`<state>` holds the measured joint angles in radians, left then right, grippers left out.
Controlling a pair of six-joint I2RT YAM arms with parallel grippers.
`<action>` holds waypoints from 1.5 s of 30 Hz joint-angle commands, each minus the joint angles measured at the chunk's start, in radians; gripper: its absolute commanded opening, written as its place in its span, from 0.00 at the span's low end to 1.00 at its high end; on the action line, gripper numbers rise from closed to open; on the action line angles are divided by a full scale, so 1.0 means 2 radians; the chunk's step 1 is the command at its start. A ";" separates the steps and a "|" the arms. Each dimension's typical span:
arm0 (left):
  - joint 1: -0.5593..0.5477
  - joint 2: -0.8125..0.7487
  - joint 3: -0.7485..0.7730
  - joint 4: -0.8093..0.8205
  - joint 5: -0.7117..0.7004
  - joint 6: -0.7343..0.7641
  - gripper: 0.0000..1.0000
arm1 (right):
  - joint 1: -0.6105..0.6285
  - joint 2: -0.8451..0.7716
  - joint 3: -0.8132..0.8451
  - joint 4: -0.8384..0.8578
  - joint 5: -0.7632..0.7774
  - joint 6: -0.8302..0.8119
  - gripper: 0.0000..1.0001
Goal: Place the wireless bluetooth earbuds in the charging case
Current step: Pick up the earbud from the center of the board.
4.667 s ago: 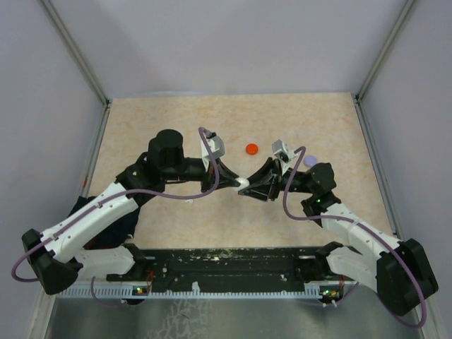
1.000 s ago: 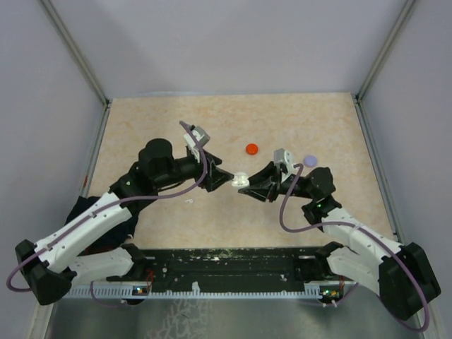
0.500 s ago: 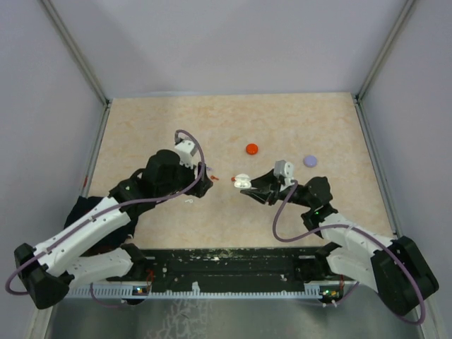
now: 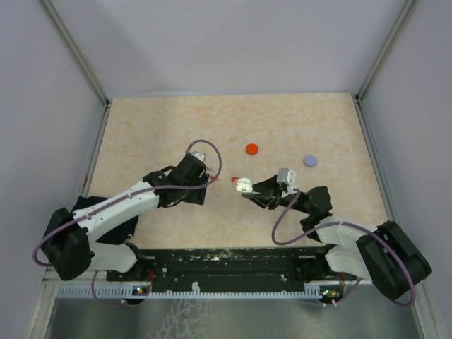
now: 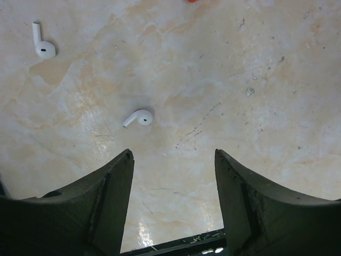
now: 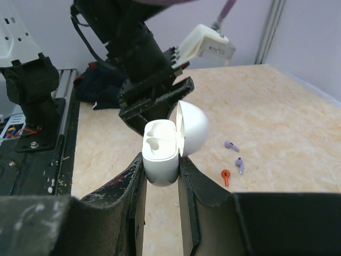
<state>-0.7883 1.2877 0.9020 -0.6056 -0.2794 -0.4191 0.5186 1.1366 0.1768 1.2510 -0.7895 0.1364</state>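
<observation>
Charging case lid open in R claw; cam label unreadable.

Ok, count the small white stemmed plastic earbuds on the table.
2: one white earbud just ahead of the left gripper, the other earbud upper left in its wrist view. More may be hidden.

The white-and-black left arm and right arm are each carrying a looping purple cable and black wedge-shaped jaws.
</observation>
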 commanded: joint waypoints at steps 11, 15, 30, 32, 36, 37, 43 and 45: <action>0.092 0.057 -0.038 0.116 0.103 0.021 0.70 | 0.005 0.013 -0.035 0.138 0.012 0.041 0.00; 0.105 0.084 -0.040 0.128 0.121 0.018 0.71 | 0.005 0.029 -0.039 0.170 0.008 0.053 0.00; 0.109 0.105 -0.061 0.099 0.133 -0.009 0.72 | 0.005 0.021 -0.043 0.163 0.010 0.045 0.00; 0.109 0.105 -0.061 0.092 0.141 -0.016 0.71 | 0.005 0.020 -0.044 0.165 0.010 0.045 0.00; 0.103 0.100 -0.063 0.086 0.173 -0.036 0.70 | 0.005 0.018 -0.043 0.164 0.010 0.047 0.00; 0.098 0.097 -0.063 0.086 0.175 -0.041 0.70 | 0.006 0.017 -0.044 0.164 0.010 0.047 0.00; 0.079 0.089 -0.042 0.079 0.162 -0.062 0.66 | 0.006 0.015 -0.044 0.160 0.010 0.045 0.00; 0.078 0.084 -0.036 0.070 0.146 -0.072 0.65 | 0.006 0.014 -0.044 0.158 0.010 0.044 0.00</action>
<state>-0.6228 1.4899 0.7918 -0.4221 0.0372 -0.5121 0.5201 1.1873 0.0914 1.5032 -0.7712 0.2222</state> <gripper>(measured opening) 0.660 0.259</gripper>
